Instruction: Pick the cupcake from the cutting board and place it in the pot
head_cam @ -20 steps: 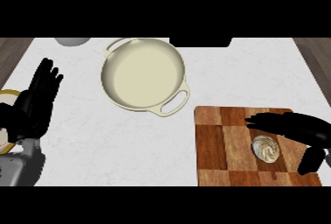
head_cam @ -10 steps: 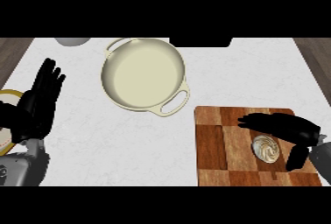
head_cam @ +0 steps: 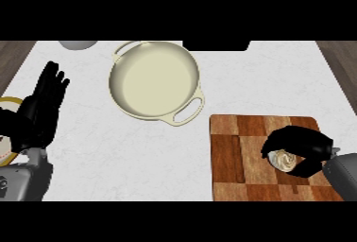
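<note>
R hand (head_cam: 301, 147) has curled down round cupcake (head_cam: 284, 159) on board (head_cam: 241, 156) since 1 s ago; grasp set, lift to pot (head_cam: 155, 80) next. L hand (head_cam: 42, 108) open, resting.

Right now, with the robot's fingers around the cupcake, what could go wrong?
1. The right hand curls over the cupcake and hides part of it, so the soft top might get squashed.
2. The pot sits well away, up and to the left of the board. The cupcake could slip during that carry.
3. The pot's handle points toward the board, so a low carry might bump it.
</note>
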You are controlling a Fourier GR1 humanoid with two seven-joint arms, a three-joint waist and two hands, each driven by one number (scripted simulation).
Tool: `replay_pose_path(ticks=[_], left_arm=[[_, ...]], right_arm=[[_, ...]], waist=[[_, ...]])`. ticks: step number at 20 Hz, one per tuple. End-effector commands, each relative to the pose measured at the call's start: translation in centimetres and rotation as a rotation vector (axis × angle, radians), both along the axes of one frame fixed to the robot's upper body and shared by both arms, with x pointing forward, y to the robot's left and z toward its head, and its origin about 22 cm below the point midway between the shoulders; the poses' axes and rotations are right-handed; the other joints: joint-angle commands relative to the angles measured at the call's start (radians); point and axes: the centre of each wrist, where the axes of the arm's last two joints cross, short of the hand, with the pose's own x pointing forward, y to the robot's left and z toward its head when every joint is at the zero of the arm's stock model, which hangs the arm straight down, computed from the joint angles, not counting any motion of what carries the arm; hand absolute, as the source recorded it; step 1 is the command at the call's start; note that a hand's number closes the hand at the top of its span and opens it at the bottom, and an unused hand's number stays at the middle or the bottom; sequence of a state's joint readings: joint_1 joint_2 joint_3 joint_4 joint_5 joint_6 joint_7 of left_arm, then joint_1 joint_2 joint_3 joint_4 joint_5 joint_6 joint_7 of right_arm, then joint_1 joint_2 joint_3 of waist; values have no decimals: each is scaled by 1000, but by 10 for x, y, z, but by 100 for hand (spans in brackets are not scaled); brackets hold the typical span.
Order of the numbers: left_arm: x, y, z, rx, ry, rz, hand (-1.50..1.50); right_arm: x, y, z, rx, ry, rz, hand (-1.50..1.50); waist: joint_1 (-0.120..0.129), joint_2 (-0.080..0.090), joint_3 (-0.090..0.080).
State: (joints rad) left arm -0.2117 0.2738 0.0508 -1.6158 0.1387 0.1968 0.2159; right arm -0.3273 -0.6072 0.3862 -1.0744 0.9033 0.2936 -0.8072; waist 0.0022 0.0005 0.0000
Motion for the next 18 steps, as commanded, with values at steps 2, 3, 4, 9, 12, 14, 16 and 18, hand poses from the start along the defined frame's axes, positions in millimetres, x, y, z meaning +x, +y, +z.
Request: replay_pose_path(ticks=[2,3,4,9,12,14,16,18], left_arm=[[0,3,4,-3,5,5,0],[0,2,5,-7,-7,15,0],[12,9,18,-5,-8,-7,0],[-6,6,-18,4,2,-2,0],[-8,3,-10,3,10,-9,0],[-5,-1,-7,0,14,-3,0],[-1,-3,-5,-4,10,-29,0],[-1,-5,-5,-9,10,-32,0]], right_arm=[[-8,-6,-8,26,-14,79,150],[-10,-13,-14,19,-9,78,150],[-7,-8,-17,32,-12,79,150],[4,10,-13,4,-9,101,150],[-24,121,-24,65,-40,109,150],[-35,193,-27,108,-52,142,150],[-43,241,-21,145,-47,173,150],[-57,262,-17,116,-62,140,150]], waist=[[-2,-1,0],[-1,0,0],[-1,0,0],[2,0,0],[-12,-10,-3],[9,-17,-5],[31,-10,-7],[35,-12,-4]])
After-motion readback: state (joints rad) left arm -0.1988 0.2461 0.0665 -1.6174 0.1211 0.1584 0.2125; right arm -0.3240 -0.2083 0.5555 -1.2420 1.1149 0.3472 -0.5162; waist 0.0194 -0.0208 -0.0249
